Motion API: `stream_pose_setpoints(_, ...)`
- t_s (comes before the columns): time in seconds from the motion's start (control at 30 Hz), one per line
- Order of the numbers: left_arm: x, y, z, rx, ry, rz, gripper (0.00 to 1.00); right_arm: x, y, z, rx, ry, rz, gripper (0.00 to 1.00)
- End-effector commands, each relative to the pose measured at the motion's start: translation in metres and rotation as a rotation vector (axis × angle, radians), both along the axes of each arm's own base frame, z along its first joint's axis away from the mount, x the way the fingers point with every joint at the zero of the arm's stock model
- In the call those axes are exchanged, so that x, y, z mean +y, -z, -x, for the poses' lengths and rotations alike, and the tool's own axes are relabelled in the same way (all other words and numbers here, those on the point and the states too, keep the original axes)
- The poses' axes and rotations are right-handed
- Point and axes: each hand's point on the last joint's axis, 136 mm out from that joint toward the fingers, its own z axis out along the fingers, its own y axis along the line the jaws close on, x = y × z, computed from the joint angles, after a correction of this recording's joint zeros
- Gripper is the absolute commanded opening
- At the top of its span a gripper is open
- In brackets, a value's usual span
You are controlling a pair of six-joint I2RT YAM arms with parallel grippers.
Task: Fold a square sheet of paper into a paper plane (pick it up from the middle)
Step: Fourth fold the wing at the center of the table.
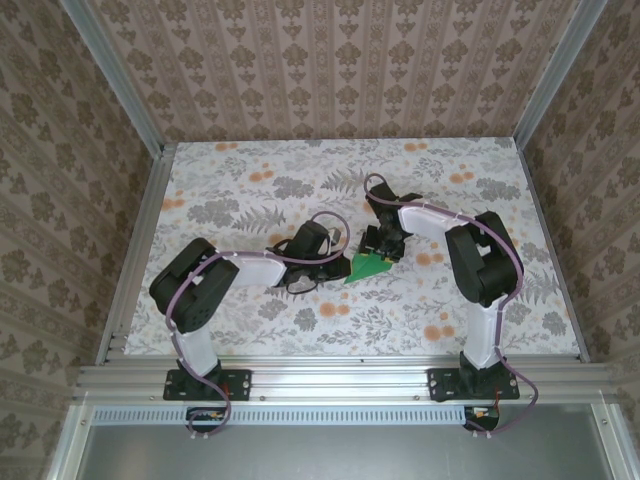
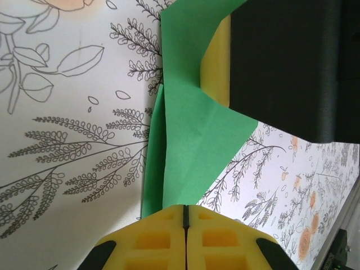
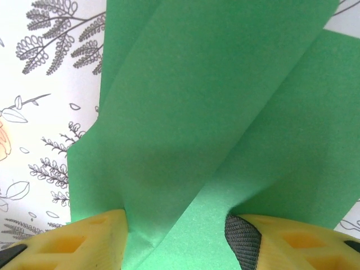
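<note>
The square sheet of paper (image 1: pixel 368 266) is bright green and creased into folded layers, lying at mid-table between the two grippers. My left gripper (image 1: pixel 340 262) reaches it from the left. In the left wrist view its yellow fingertips (image 2: pixel 185 207) are pressed together on the near edge of the paper (image 2: pixel 191 129). My right gripper (image 1: pixel 380 248) comes down on the sheet from the far side. In the right wrist view its fingers (image 3: pixel 177 225) stand apart, with a raised fold of the paper (image 3: pixel 214 112) running between them. One right finger (image 2: pixel 216 67) lies over the paper's far part.
The table (image 1: pixel 250 190) has a floral cloth. Patterned walls close it in on three sides, with aluminium posts at the corners. An aluminium rail (image 1: pixel 340 375) runs along the near edge by the arm bases.
</note>
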Motion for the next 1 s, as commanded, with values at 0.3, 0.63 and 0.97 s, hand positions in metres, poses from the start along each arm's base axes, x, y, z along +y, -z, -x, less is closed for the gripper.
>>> stream_pose_setpoints(0.3,-0.004,-0.011,-0.015,-0.011,-0.041,0.024,0.06,-0.051,0.065,0.050,0.209,0.013,0.260,0.56)
stream_pose_setpoints(0.63,-0.006,-0.011,-0.018,-0.006,-0.040,0.041,0.06,-0.049,0.067,0.053,0.211,0.032,0.242,0.55)
stream_pose_setpoints(0.97,-0.030,-0.010,-0.012,0.001,0.026,0.069,0.07,-0.051,0.071,0.057,0.225,0.057,0.247,0.56)
